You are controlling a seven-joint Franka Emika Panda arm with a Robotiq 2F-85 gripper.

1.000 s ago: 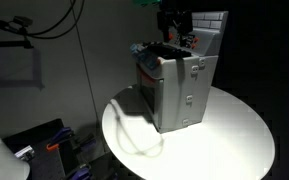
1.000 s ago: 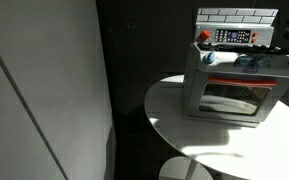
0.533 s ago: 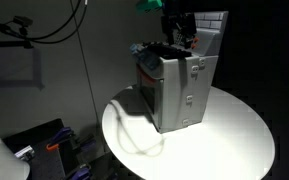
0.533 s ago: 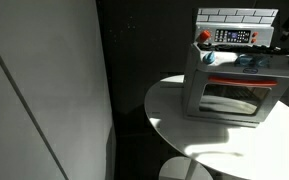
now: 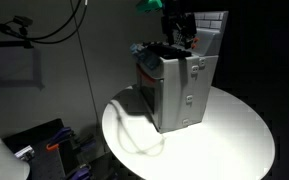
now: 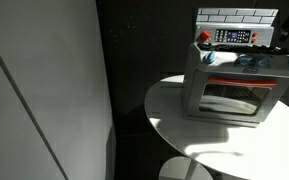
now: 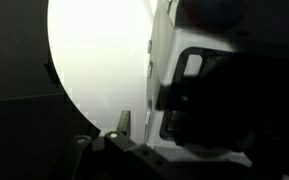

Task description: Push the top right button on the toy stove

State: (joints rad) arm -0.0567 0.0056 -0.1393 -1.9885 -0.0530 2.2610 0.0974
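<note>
Stove: the grey boxy plastic toy stove (image 5: 179, 95) is sitting upright on the round white table (image 5: 239, 135), with its brick-patterned grey back panel (image 6: 238, 14) sticking up behind the top.
Controls: the small red-and-white control panel (image 6: 232, 37) is running along just under the bricks.
Door: the tall front door (image 6: 231, 98) is looking shut. Whatever's behind its window is too dim to tell.
Cooktop: a few small bits are lying on top of the stove, too tiny for me to name.
Gripper: the dark Robotiq gripper (image 5: 176, 27) is hanging over the stove's top, right up by the back panel. It's so dark there I honestly can't tell if the jaws are spread or pressed together.
Wrist view: it's mostly showing black shapes, with the stove's side against the bright tabletop.
Edges: the stove is sitting toward one side of the table, so bare white top is stretching from the door side out to the curved rim.
Room: a pale wall panel (image 6: 44, 90) is standing well apart from the table.
</note>
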